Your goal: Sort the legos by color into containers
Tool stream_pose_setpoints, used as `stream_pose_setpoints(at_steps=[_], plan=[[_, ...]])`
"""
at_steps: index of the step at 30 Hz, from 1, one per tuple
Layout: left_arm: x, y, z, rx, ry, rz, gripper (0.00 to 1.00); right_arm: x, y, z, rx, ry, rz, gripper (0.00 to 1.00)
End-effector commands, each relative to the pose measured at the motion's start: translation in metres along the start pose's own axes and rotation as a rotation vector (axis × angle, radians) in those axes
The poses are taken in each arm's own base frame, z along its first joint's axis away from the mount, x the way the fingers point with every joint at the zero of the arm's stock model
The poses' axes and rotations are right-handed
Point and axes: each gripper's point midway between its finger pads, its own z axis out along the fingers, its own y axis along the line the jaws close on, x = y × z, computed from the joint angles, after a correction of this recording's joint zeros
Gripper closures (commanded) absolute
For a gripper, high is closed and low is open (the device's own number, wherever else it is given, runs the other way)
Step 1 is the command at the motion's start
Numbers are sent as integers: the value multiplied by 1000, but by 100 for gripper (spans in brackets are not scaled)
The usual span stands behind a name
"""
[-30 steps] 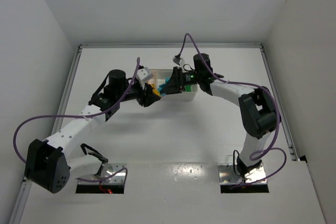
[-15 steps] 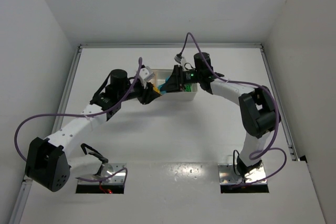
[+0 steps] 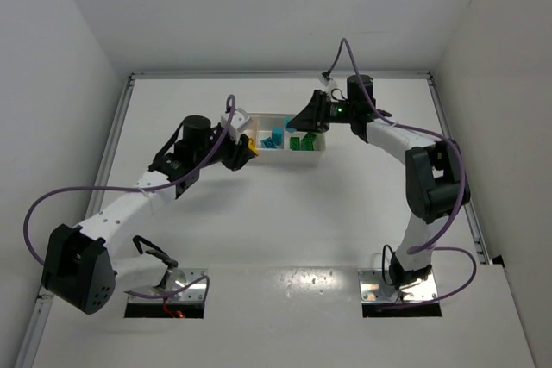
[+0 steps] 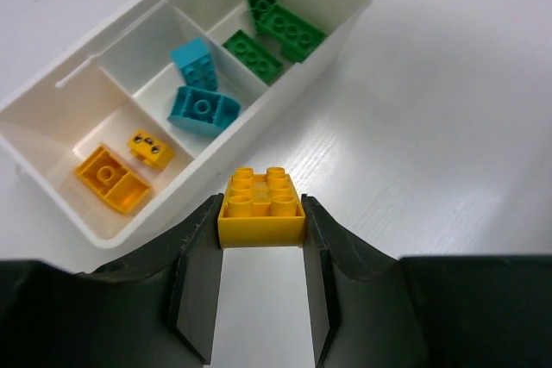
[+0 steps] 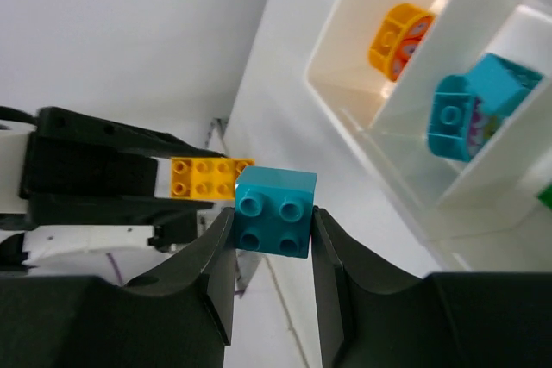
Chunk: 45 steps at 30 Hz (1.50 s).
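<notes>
The white three-compartment tray [image 3: 285, 158] sits at the table's far middle. In the left wrist view the tray [image 4: 349, 15] holds two yellow-orange bricks [image 4: 112, 178] on the left, two cyan bricks [image 4: 203, 109] in the middle and green bricks [image 4: 280, 32] on the right. My left gripper [image 4: 261, 213] is shut on a yellow brick [image 4: 261, 204] just off the tray's near-left side [image 3: 248, 148]. My right gripper [image 5: 272, 217] is shut on a cyan brick [image 5: 274, 210], raised over the tray's right part [image 3: 304, 120].
The two grippers are close together around the tray; the yellow brick [image 5: 205, 178] shows right behind the cyan one in the right wrist view. White walls enclose the table on the left, back and right.
My right gripper has pulled back to the right over the tray, still holding the cyan brick. My left gripper has barely moved.
</notes>
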Motion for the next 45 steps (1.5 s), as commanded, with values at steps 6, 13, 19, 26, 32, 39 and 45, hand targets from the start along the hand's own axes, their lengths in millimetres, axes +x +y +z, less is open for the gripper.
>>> stream_pose_setpoints(at_steps=[6, 13, 19, 26, 32, 39, 45], plan=[[-48, 47, 20, -224, -67, -3, 100, -35, -28, -26, 278, -96, -305, 100], [-54, 54, 32, -245, -78, -64, 100, -44, -43, -2, 308, -33, -384, 100], [-41, 61, 47, -261, -37, -95, 100, -53, -68, 31, 299, 8, -406, 100], [-43, 87, 55, -310, -33, -141, 100, -36, -81, 57, 279, 75, -416, 100], [-34, 99, 64, -327, -2, -189, 100, -32, -75, 71, 260, 95, -442, 100], [-28, 115, 74, -353, 21, -213, 100, -32, -75, 81, 305, 100, -488, 46], [-26, 130, 77, -393, 21, -252, 100, -35, -71, 76, 349, 84, -521, 13]])
